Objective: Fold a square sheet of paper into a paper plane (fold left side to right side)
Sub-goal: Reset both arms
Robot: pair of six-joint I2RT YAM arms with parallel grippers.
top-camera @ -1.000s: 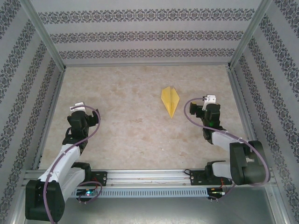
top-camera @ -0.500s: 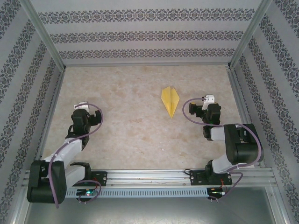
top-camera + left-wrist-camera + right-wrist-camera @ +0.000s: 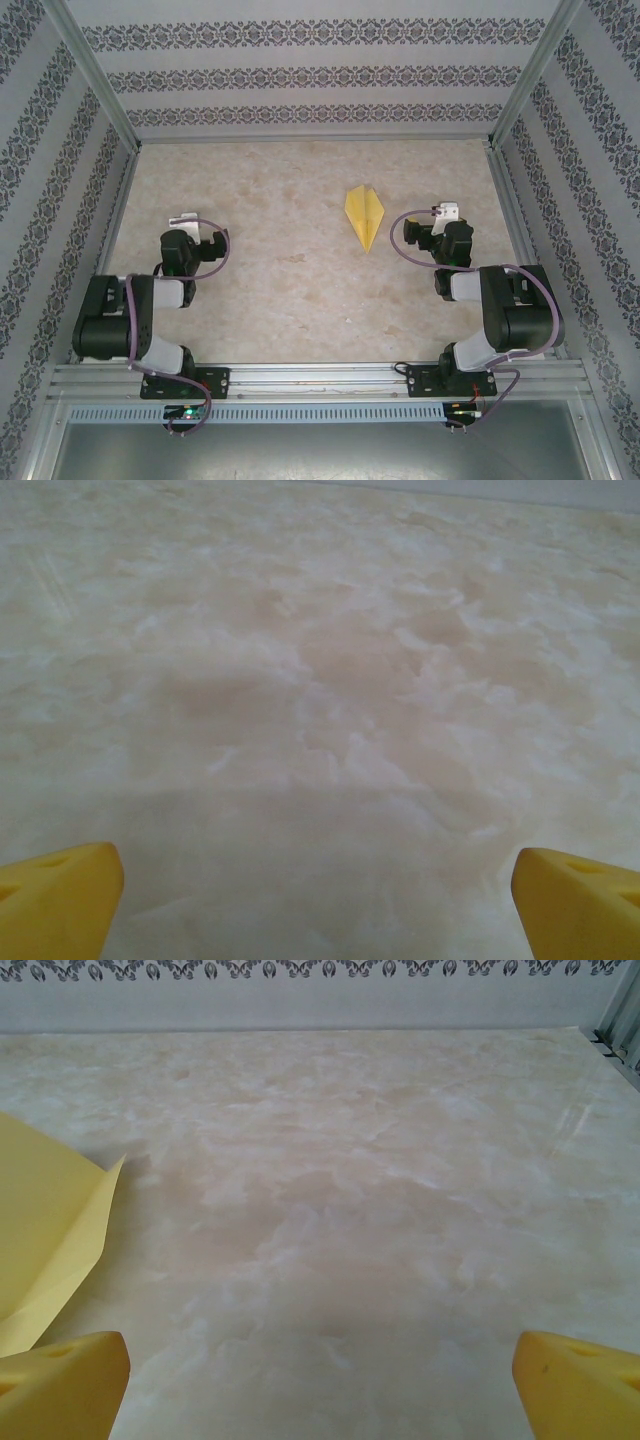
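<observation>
Rail [image 3: 320,378] of grey metal along the near edge, with both arm bases on it. Just past that, both arms folded low over the pale, stone-look table [image 3: 280,290]. On the left, left gripper [image 3: 184,220] close above the table, yellow fingers [image 3: 55,900] wide apart, nothing between them. On the right, right gripper [image 3: 444,213] low too, yellow fingers [image 3: 60,1385] spread wide, gripping nothing. A little farther, paper plane [image 3: 365,216], yellow, folded to a thin dart. Lies flat on the table, right of the middle, near the right gripper's left side, not touching it. Points its sharp tip to the near side. At the far end, wall [image 3: 300,75] with dark patterned stripes.
</observation>
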